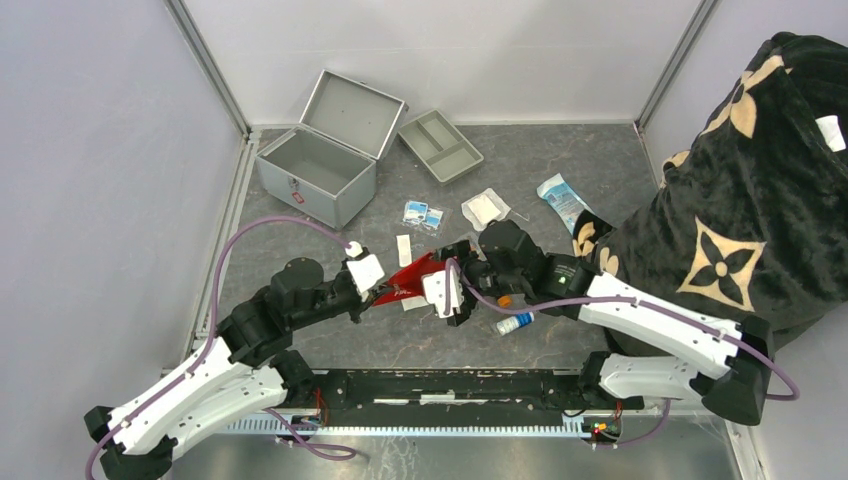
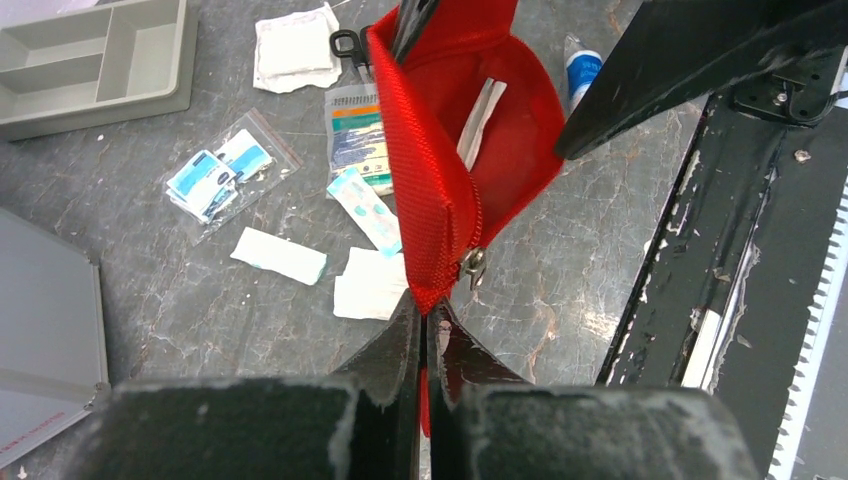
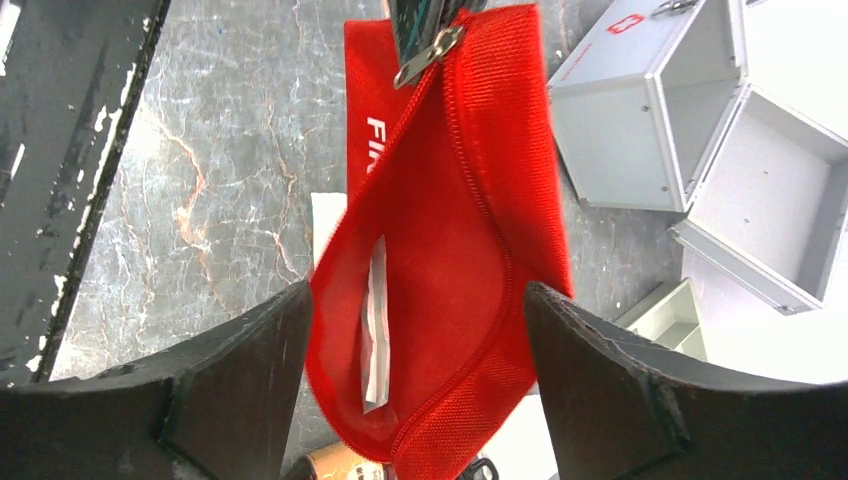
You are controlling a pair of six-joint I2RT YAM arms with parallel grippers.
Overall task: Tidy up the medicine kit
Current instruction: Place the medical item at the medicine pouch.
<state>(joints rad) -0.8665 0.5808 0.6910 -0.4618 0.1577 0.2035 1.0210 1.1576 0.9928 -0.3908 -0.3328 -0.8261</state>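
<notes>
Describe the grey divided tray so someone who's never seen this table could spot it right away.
Start at the open silver medicine kit at the far left of the table. Just right of its raised lid lies the grey divided tray. Unlike the deep case, it is shallow, lidless and split into compartments.

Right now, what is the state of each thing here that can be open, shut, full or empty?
medicine kit: lid open, inside empty.
divided tray: empty.
red pouch: unzipped, white strip inside.
left gripper: shut on the red pouch's zipper end.
right gripper: open, fingers on either side of the red pouch.
</notes>
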